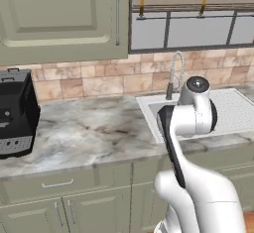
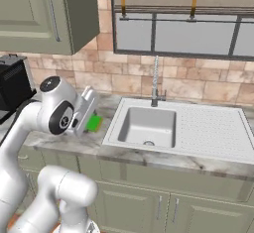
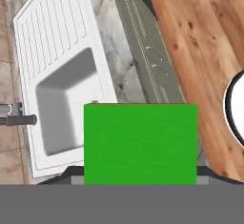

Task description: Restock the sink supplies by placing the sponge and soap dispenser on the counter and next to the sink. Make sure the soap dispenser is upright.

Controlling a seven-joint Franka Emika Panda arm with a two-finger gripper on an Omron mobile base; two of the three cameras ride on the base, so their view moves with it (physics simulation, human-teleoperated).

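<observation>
The sponge (image 3: 140, 144) sits big and bright green right at the bottom of the hand view, square-on to the camera, lodged where the fingertips would rise, so the gripper (image 2: 85, 112) has it clamped between its jaws and carries it above the bench (image 1: 89, 133). From the right base view a sliver of that green (image 2: 94, 123) peeks out just past the hand, over the marble just left of the sink (image 2: 208, 128). The hand points down and toward the basin from the bent arm's end.

In the hand view the sink (image 3: 57, 42) lies beyond the sponge, its ribbed drainboard stretching toward the top and the basin hollow just behind the sponge's upper left corner. The faucet (image 3: 16, 119) pokes in from the left edge of that view. In the right base view, the slim faucet (image 2: 156, 86) stands at the back rim of the basin against the tan tile wall, under the window (image 2: 183, 33).

Veined marble runs along the sink's near side, with the sage-green cabinet fronts (image 2: 149, 204) below it and the wooden floor (image 3: 200, 42) beyond them in the hand view.

On the left base view, a black coffee machine (image 1: 17, 113) stands at the bench's far left, well apart from the sink (image 1: 233, 110), with a wall cabinet (image 1: 59, 19) hanging above.
</observation>
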